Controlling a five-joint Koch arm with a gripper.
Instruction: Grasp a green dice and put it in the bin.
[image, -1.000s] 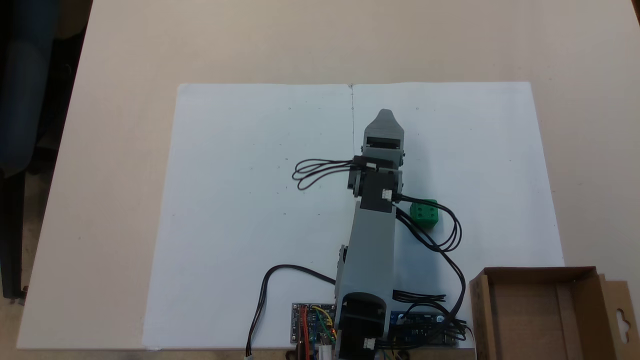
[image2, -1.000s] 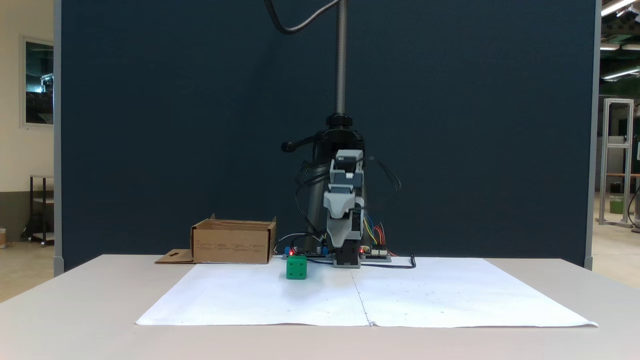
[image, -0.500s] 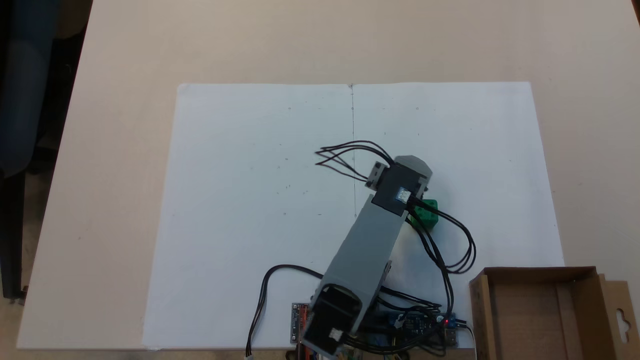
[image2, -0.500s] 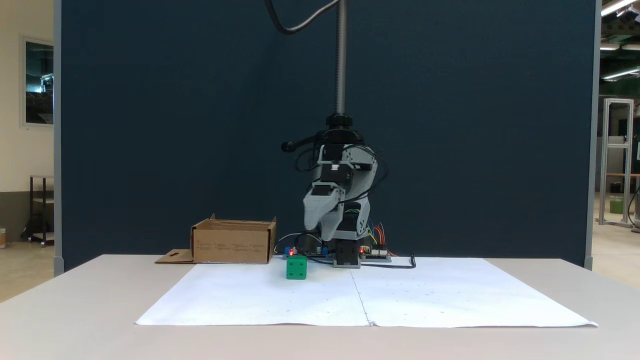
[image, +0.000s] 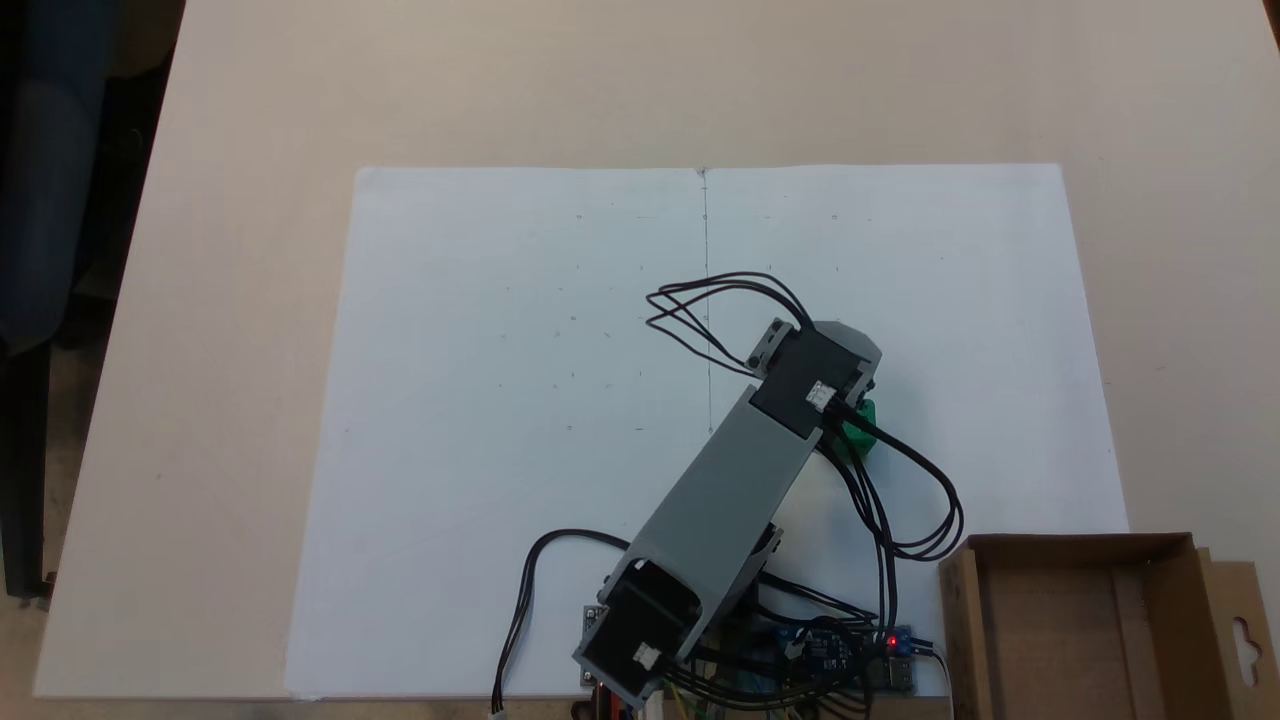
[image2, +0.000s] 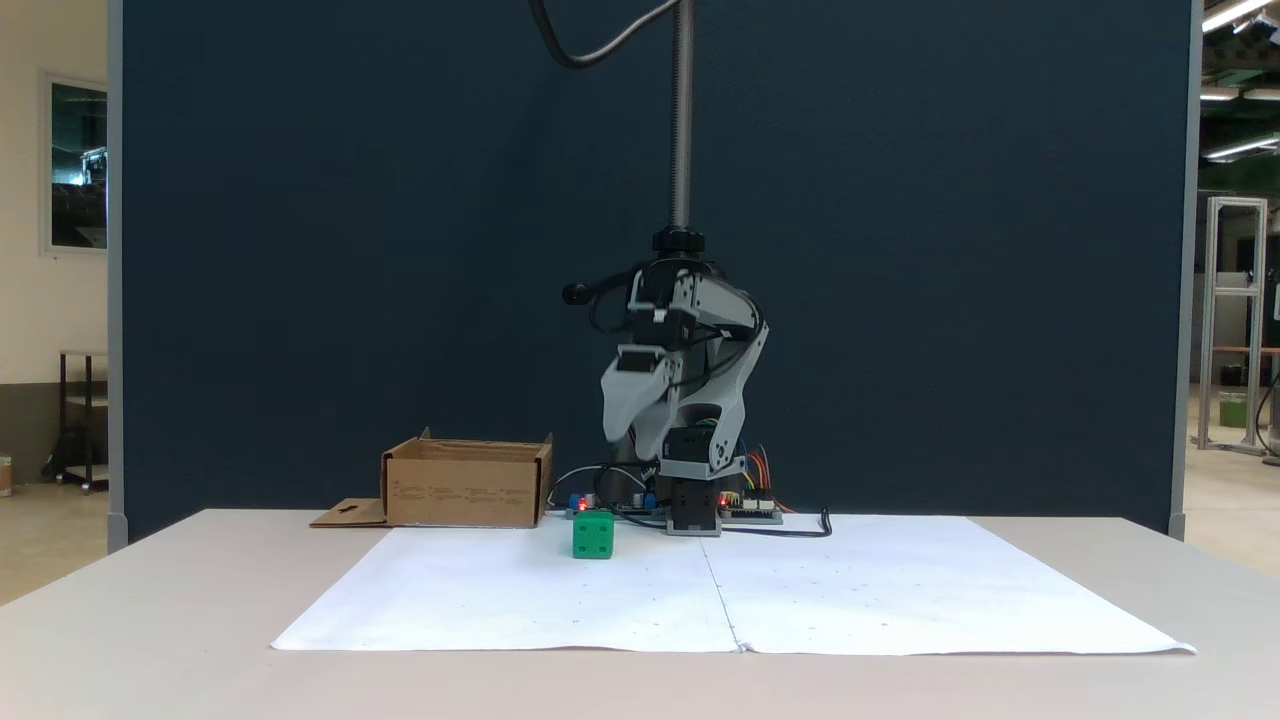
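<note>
Green dice (image2: 593, 535) sits on white paper sheet (image: 500, 400) on the counter (image2: 150, 620), free. End effector (image2: 622, 440) hangs above it, pointing down, no contact; jaw gap cannot be told. Cardboard bin (image2: 467, 485) stands apart, near the arm base, at left in that fixed view.

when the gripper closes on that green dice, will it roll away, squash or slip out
Probably not roll: the green dice is a cube sitting flat on the white paper. It looks like rigid plastic, so likely stiff rather than squashy. Its smooth faces might slip if the gripper pinches off-centre. Being small, it is probably light and could skid on the paper when nudged.
</note>
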